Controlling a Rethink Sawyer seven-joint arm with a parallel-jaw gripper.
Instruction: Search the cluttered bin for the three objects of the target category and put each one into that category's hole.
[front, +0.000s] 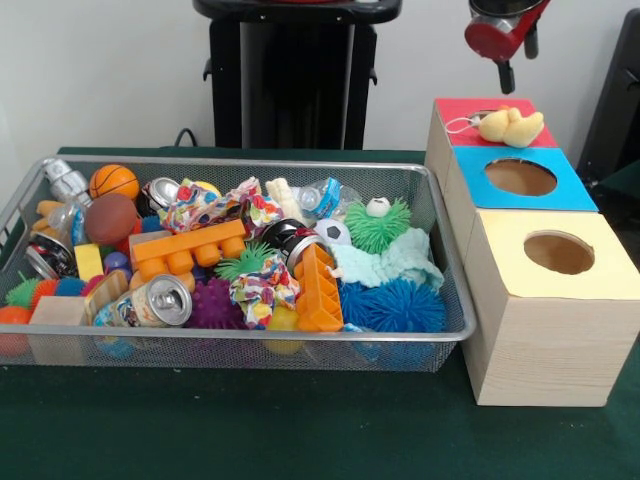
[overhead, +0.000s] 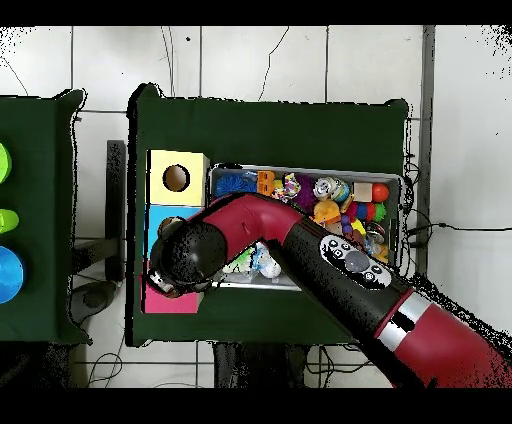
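From my station I count three box tops in a row beside the bin (front: 440, 250): a red one (front: 462, 112) farthest from the front camera, a blue one (front: 575, 190) in the middle and a yellow one (front: 520, 265) nearest. The blue and yellow tops each show one round hole; the red top's hole is mostly covered.

One yellow toy animal (front: 511, 126) lies on the red top, over its hole, with a thin white loop trailing off its side. I cannot make out its beak or face. That is the only one of the three objects I can pick out for certain. A yellow lump low in the clutter, near the front wall, might be another, but it is too buried to tell.

Inside the wire bin I count two orange plastic blocks (front: 188, 248), two drink cans (front: 160, 300), one small basketball (front: 113, 181), one small soccer ball (front: 333, 232), three green spiky balls (front: 378, 226), one blue spiky ball (front: 398, 306), one purple spiky ball (front: 215, 303) and a pale blue cloth (front: 392, 262). More things lie underneath, too tangled to count.

The gripper (front: 506, 40) hangs above the red top, cut off by the top edge of the front view; I cannot tell how it is set. In the overhead view the arm (overhead: 330, 255) crosses the bin and its round black head hides part of the red top and part of the blue one.
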